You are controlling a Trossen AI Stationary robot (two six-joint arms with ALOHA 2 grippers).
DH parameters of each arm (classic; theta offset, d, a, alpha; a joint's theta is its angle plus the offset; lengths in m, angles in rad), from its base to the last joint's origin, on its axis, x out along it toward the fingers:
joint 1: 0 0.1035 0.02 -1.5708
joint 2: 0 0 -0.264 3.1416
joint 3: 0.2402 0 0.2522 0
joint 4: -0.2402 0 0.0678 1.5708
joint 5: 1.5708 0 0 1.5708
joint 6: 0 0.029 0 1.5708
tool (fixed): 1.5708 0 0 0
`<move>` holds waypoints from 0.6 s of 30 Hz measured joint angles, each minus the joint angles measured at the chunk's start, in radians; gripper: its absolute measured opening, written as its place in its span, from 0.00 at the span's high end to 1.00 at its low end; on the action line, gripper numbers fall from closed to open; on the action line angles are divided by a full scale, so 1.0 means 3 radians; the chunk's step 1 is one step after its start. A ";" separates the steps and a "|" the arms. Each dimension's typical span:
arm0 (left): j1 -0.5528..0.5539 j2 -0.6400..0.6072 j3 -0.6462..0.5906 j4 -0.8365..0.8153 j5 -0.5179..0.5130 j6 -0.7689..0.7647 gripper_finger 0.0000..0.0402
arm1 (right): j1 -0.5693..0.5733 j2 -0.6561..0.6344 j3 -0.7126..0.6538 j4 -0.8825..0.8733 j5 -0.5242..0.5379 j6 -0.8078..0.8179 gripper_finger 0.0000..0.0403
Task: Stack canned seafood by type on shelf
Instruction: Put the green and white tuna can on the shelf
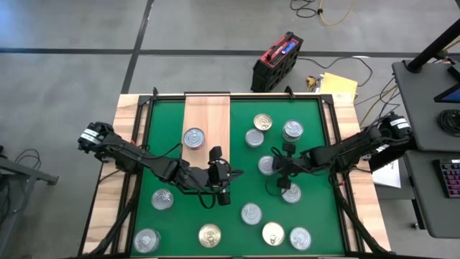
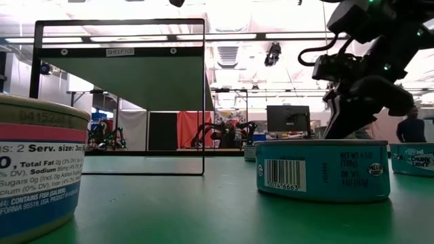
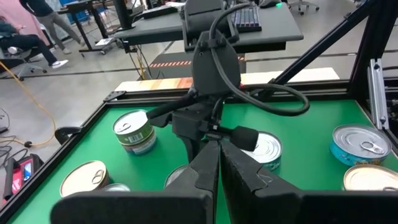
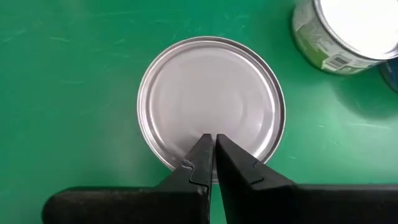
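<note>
Tins lie scattered across the green mat (image 1: 165,137). The right gripper (image 4: 214,142) hangs clenched and empty just above one silver tin (image 4: 211,102); the left gripper (image 1: 223,195), also clenched, holds nothing. Farther off, a lone can (image 1: 193,137) sits on the shelf (image 1: 207,111).
</note>
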State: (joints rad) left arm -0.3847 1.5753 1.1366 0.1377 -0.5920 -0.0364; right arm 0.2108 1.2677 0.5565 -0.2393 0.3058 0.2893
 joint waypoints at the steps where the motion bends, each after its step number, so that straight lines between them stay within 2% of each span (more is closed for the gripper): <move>1: 0.0000 0.0000 0.0000 -0.0013 0.0000 0.0001 1.00 | 0.0000 -0.0003 0.0009 -0.0018 -0.0004 0.0000 0.97; 5: 0.0000 0.0000 0.0000 -0.0038 0.0000 0.0001 1.00 | -0.0006 -0.0004 0.0014 -0.0087 -0.0005 0.0023 0.97; 18: 0.0000 -0.0001 0.0000 -0.0113 0.0000 -0.0002 1.00 | -0.0005 0.0079 -0.0451 0.0417 0.0056 0.0261 0.97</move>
State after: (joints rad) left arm -0.3847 1.5749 1.1366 0.1038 -0.5919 -0.0371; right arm 0.2092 1.2915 0.4211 -0.1142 0.3225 0.3676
